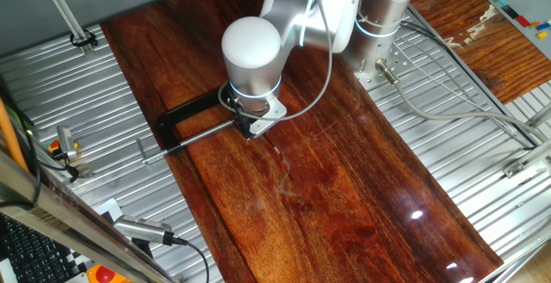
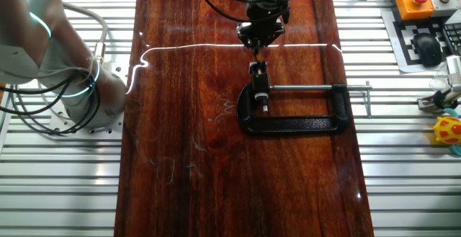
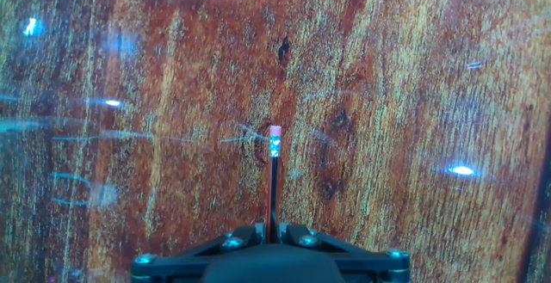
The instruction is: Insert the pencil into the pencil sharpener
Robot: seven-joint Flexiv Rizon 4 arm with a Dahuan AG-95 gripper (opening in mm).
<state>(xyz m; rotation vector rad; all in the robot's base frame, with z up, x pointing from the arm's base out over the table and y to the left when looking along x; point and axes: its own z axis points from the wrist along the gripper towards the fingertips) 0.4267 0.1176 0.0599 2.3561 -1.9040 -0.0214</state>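
The arm [image 1: 258, 55] is glossy white with rounded joints, glowing cyan rings, grey cables and black gripper [image 3: 272, 231] fingers

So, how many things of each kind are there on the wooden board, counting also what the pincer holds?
Pencil: 1
Pencil sharpener: 1
Black C-clamp: 1
Total: 3

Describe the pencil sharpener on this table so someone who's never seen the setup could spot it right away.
Find the dark wooden board running down the table, then the black C-shaped clamp lying on it. The pencil sharpener is the tiny black block at the clamp's jaw end, just below the gripper. It is far smaller than the clamp.
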